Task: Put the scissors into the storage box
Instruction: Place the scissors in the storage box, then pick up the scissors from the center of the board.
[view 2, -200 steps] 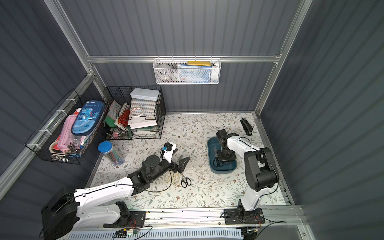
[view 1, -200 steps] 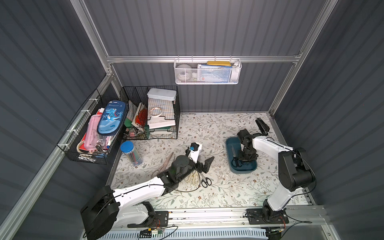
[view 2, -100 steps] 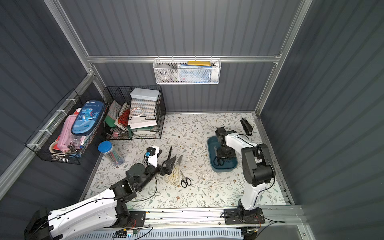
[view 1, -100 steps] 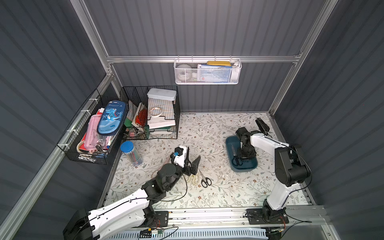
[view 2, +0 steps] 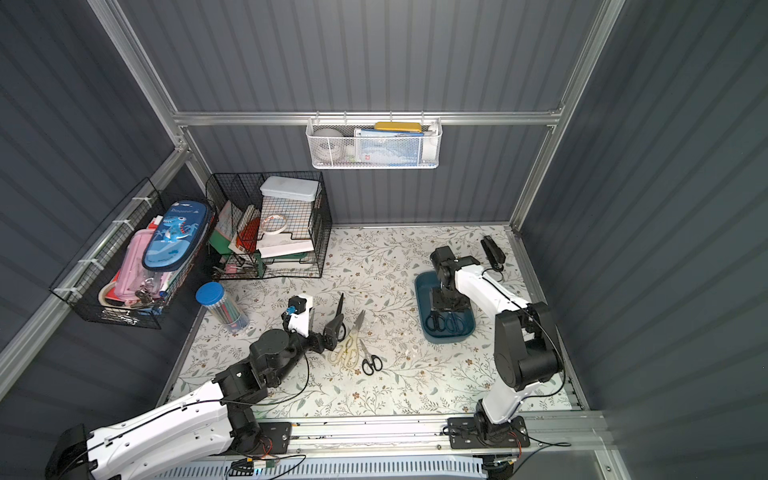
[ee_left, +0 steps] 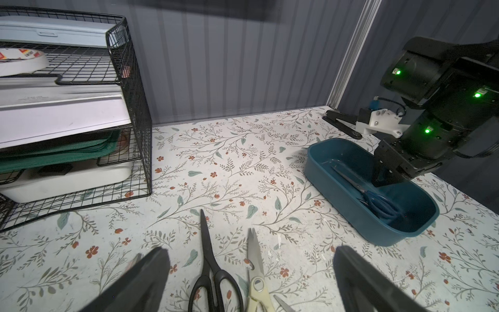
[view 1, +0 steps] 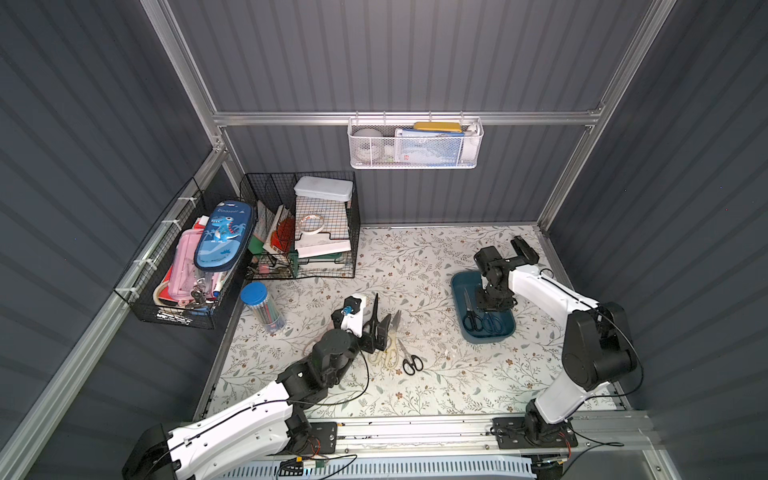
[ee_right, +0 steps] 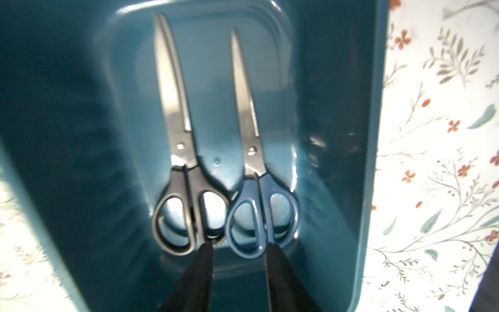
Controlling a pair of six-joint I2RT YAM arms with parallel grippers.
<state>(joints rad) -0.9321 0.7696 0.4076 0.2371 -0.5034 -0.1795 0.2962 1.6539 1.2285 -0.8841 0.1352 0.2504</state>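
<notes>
Since a second ago my left arm has drawn back toward the desk's left edge, uncovering the cream-handled kitchen shears, and the right gripper has parted its fingers. It now hangs released, gripping nothing, inside the dark teal-blue plastic storage box, which sits near the right edge of the floral-patterned desk. Two pairs lie flat side by side on the box floor, blades shut: black-handled steel scissors and blue-handled steel scissors. My left gripper is spread wide and empty, low over the middle of the desk. There the long all-black scissors, the shears and the small black-handled scissors lie loose, outside the box.
</notes>
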